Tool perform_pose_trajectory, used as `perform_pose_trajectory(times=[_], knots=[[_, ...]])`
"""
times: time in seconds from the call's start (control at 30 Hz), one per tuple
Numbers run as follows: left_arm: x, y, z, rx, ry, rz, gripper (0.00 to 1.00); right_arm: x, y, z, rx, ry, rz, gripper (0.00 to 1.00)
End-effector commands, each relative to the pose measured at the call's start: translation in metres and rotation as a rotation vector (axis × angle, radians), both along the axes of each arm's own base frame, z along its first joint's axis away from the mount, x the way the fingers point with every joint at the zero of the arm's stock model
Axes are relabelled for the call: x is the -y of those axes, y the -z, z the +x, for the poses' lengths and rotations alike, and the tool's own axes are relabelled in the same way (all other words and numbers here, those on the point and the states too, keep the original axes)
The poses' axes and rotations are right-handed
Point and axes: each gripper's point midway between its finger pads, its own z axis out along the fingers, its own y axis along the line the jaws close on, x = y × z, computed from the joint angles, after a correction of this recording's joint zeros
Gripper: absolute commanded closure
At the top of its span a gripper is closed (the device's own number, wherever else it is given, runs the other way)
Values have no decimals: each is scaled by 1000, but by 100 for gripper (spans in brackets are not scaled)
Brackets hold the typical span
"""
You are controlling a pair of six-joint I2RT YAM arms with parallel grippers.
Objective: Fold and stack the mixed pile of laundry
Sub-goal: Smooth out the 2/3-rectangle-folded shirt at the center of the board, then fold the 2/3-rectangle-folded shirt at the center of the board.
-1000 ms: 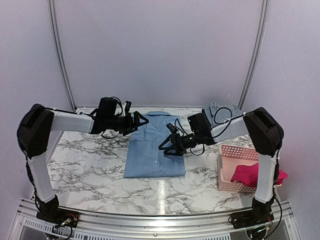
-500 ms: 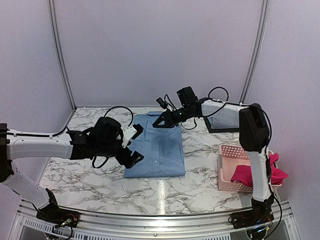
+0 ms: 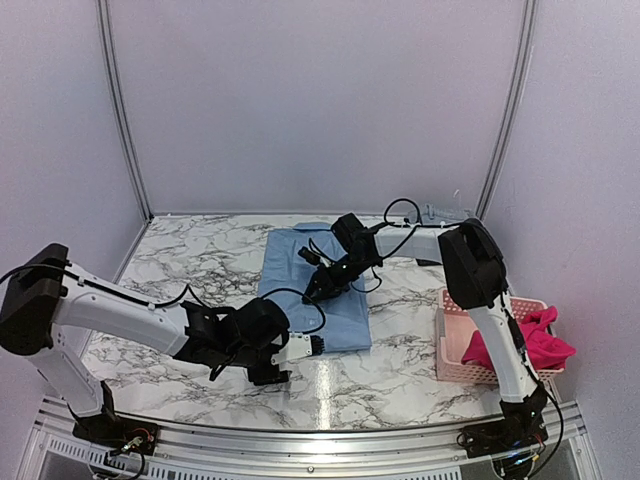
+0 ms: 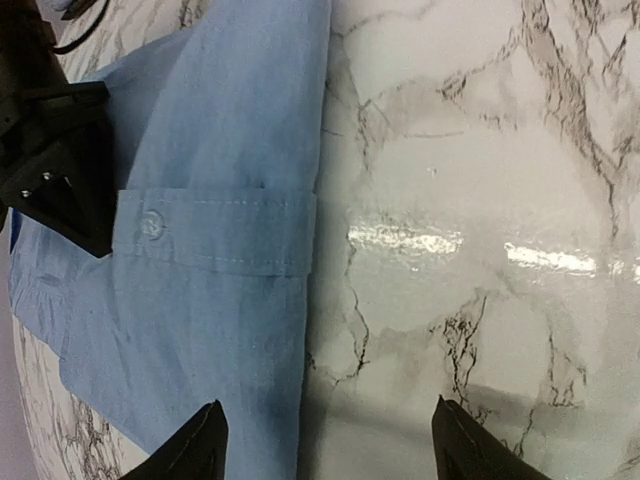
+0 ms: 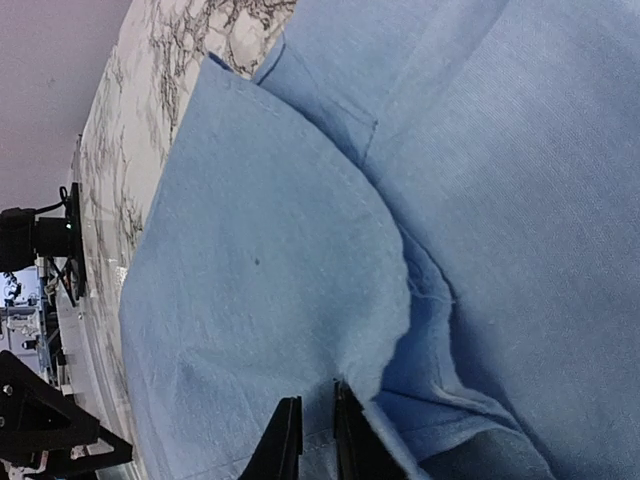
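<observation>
The light blue shirt [image 3: 335, 310] lies folded flat in the middle of the marble table [image 3: 190, 270]. My left gripper [image 3: 302, 346] is low at the shirt's front left corner. In the left wrist view it [image 4: 325, 450] stands open astride the shirt's [image 4: 200, 300] edge, one finger over cloth and one over marble. My right gripper [image 3: 312, 291] is over the middle of the shirt. In the right wrist view its jaws [image 5: 318, 440] are shut on a raised fold of the blue cloth [image 5: 250, 250]. The magenta-red garment [image 3: 535, 340] hangs out of the basket.
A pink lattice basket [image 3: 462, 305] stands at the table's right front. The right arm [image 3: 420, 240] stretches across the back of the table. The right gripper's black body [image 4: 60, 150] shows close by in the left wrist view.
My left arm swung from the back left down to the shirt's front corner, its jaws narrowing a little. My right gripper moved from the collar to mid-shirt and closed on a fold.
</observation>
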Motion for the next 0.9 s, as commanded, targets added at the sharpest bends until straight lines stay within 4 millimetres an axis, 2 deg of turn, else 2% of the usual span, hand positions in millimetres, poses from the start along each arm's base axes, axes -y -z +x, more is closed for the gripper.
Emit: perform_pose_trajectory(times=[0.0,0.13,0.23,0.3,0.37,0.4,0.47,0.57,0.63,0.7,0.77,0.87], knots=[[10,12,20,100,-5,65,29,21,39,-7,0,-12,-120,87],[18,22,35,162,-53,75,36,23,50,-14,-5,-32,-126,87],[15,22,44,232,-69,83,49,24,56,-19,-20,-41,-128,88],[10,22,48,276,-72,109,62,24,59,-24,-29,-47,-132,88],[11,14,49,291,-63,112,87,21,58,-29,-38,-57,-121,88],[14,3,45,278,-53,103,99,19,55,-31,-38,-63,-115,88],[17,-15,31,223,-28,103,100,15,44,-40,-41,-82,-105,88],[17,-41,3,147,12,50,100,5,6,-56,-25,-107,-46,85],[15,-50,-15,79,36,20,100,3,-28,-53,-6,-81,10,77],[8,-54,-23,37,31,22,100,4,-45,-45,23,-65,29,71],[3,-56,-27,9,22,27,100,5,-50,-41,47,-76,17,69],[-1,-61,-30,-15,13,39,100,9,-26,-57,12,-126,-27,74]])
